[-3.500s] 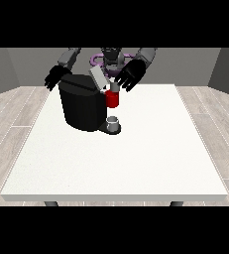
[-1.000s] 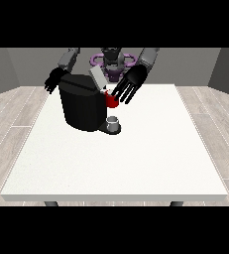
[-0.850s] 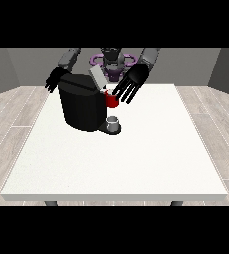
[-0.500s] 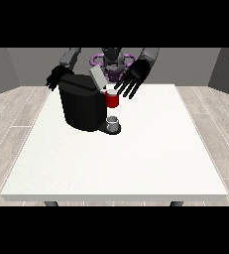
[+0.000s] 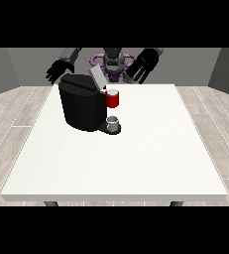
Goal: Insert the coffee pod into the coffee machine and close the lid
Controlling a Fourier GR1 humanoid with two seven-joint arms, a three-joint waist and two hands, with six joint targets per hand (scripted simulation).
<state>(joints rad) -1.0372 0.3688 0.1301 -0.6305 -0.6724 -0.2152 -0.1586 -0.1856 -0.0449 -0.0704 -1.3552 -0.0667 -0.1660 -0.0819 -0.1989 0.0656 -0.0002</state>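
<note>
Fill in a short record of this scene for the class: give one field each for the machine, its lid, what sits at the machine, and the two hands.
machine: black boxy coffee machine on the large white table
lid: grey lid raised, tilted up
at machine: red thing at the machine; grey thing on its base
hand at view's left: black hand raised behind the machine, fingers spread
hand at view's right: black hand raised, fingers spread, holding nothing

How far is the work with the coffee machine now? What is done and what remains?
Done: nothing can be confirmed; the pod is not plainly visible. A red thing at the machine and a grey thing on its base show. In hand: nothing; the hand at the view's right and the hand at the view's left hang open, apart from the coffee machine. Left: the lid stands tilted up, not closed.
</note>
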